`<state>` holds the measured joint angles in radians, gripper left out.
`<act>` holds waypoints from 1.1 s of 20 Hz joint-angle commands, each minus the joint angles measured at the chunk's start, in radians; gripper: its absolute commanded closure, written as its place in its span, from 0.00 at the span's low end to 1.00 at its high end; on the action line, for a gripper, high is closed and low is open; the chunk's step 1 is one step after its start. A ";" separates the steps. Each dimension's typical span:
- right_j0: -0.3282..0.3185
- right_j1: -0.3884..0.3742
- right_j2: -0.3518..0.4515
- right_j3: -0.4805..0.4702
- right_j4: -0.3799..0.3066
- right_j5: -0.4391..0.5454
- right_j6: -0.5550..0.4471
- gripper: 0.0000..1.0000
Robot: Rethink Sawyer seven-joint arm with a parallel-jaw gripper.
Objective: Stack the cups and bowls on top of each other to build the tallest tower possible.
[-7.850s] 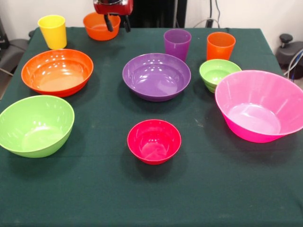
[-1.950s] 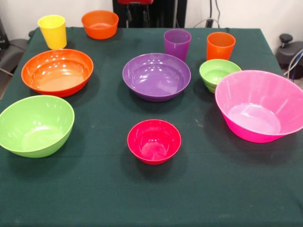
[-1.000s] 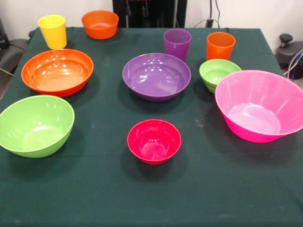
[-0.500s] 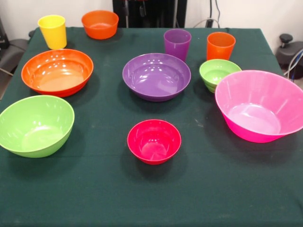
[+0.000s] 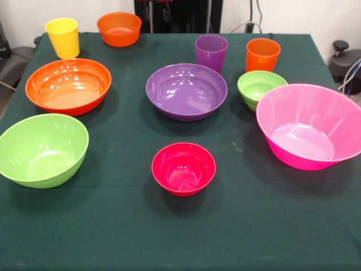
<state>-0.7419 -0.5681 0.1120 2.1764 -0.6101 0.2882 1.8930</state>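
Every bowl and cup stands apart on the green cloth; none is nested. The small red-magenta bowl (image 5: 183, 168) is near the front centre and the small orange bowl (image 5: 119, 29) at the back, left of centre. The purple bowl (image 5: 186, 91) is in the middle, with the large orange bowl (image 5: 68, 86) and lime bowl (image 5: 43, 149) to the left. The huge pink bowl (image 5: 309, 125) and small green bowl (image 5: 262, 88) are to the right. The yellow cup (image 5: 63, 37), purple cup (image 5: 211, 52) and orange cup (image 5: 262, 55) stand along the back. My gripper (image 5: 158, 10) shows only its tips at the top edge, apart and empty.
The table (image 5: 113, 226) is covered in dark green cloth. The black pedestal (image 5: 192, 14) stands behind its far edge. A dark chair (image 5: 345, 59) is off the right side.
My gripper rose from just over the small orange bowl to the top edge and drifted a little to the right. The small orange bowl sits slightly further back. The rest has not moved.
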 commanded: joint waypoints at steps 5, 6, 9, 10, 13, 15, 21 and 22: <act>-0.004 0.070 0.054 -0.165 -0.047 0.018 -0.021 0.00; -0.006 0.071 0.056 -0.170 -0.048 0.021 -0.026 0.00; -0.010 0.079 0.059 -0.182 -0.053 0.021 -0.033 0.00; -0.010 0.082 0.060 -0.186 -0.054 0.021 -0.035 0.00; -0.007 0.086 0.061 -0.194 -0.057 0.020 -0.034 0.00; -0.010 0.086 0.065 -0.201 -0.057 0.027 -0.041 0.00; -0.017 0.086 0.079 -0.217 -0.055 0.047 -0.055 0.00; -0.016 0.086 0.081 -0.219 -0.052 0.051 -0.055 0.00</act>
<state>-0.7517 -0.5322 0.1159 2.0861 -0.6211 0.2882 1.8930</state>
